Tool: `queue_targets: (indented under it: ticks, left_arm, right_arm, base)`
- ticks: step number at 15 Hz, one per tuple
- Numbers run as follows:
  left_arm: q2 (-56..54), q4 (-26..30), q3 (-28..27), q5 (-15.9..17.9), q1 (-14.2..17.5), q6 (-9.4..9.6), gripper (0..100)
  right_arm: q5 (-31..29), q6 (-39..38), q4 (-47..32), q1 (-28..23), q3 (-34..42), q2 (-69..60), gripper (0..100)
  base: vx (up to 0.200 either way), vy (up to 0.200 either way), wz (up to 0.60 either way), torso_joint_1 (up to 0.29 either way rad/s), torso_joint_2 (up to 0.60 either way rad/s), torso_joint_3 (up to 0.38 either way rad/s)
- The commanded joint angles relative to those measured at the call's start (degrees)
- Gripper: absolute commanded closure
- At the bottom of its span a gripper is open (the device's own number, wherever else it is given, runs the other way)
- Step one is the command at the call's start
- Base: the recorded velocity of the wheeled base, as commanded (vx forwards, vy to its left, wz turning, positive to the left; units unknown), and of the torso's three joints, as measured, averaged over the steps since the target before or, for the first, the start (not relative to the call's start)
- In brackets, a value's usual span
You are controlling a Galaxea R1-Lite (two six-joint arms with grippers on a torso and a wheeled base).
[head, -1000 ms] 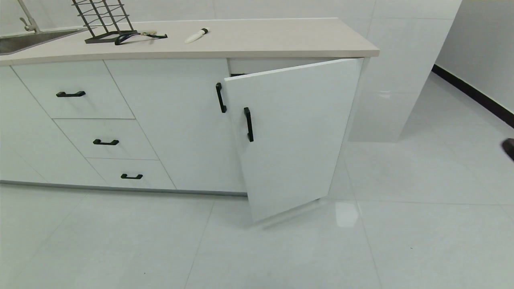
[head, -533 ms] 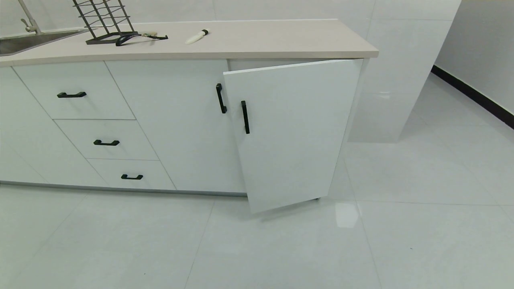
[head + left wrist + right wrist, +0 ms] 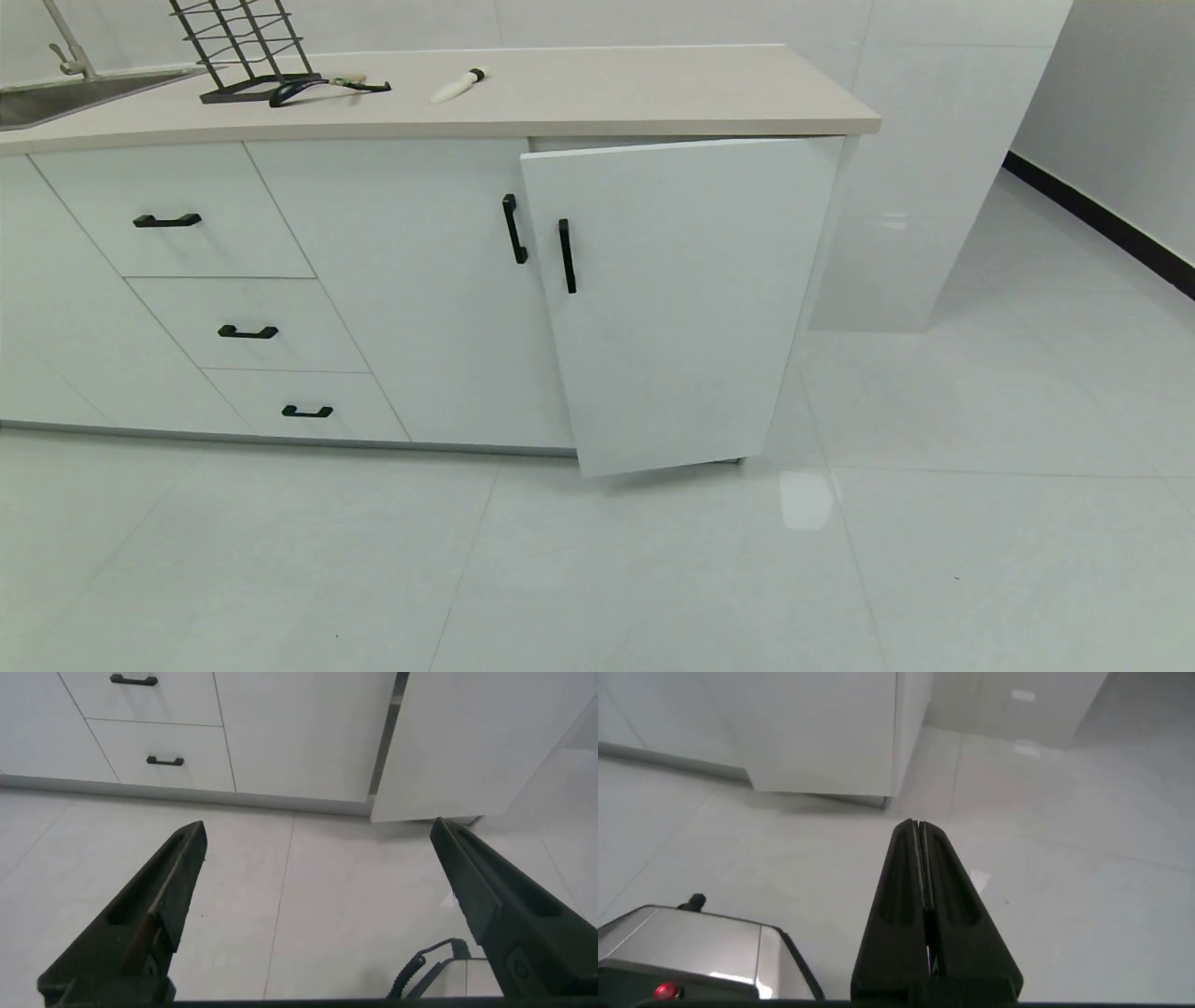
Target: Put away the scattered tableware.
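Left jaws gape wide, right jaws press together, both empty above the floor (image 3: 308,905). On the desk (image 3: 653,93) lie one white utensil (image 3: 457,86) and dark utensils (image 3: 327,87), hard to count, beside one rack (image 3: 245,47) cut off at the top. One door (image 3: 672,299), ajar, hides what lies behind it.

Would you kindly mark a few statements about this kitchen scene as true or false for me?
1. The cabinet door at the counter's right end stands slightly ajar. True.
2. The left gripper is shut. False: its fingers are spread wide apart over the floor.
3. The right gripper holds a spoon. False: its fingers are pressed together with nothing between them.
4. A white utensil with a black end lies on the countertop. True.
5. The wire rack stands on the floor. False: it stands on the countertop beside the sink.
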State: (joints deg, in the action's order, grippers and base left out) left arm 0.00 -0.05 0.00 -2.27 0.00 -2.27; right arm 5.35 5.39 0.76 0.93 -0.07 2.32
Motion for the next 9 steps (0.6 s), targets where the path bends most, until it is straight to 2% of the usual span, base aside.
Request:
queue_targets:
  ticks: [1,5,9]
  left_arm:
    - [0.0,0.0,0.0,0.0,0.0,-0.11,0]
    - [0.0,0.0,0.0,0.0,0.0,-0.11,0]
    - [0.0,0.0,0.0,0.0,0.0,-0.11,0]
  right_arm:
    - [-0.2,-0.1,-0.1,-0.8,0.1,-2.3,100]
    - [-0.2,-0.3,-0.1,-0.8,0.1,-2.3,100]
    - [-0.2,-0.3,-0.1,-0.8,0.1,-2.3,100]
  base:
    - [0.2,0.0,0.0,0.002,0.0,-0.002]
    - [0.2,0.0,0.0,0.002,0.0,0.006]
    - [0.2,0.2,0.0,0.005,0.0,0.002]
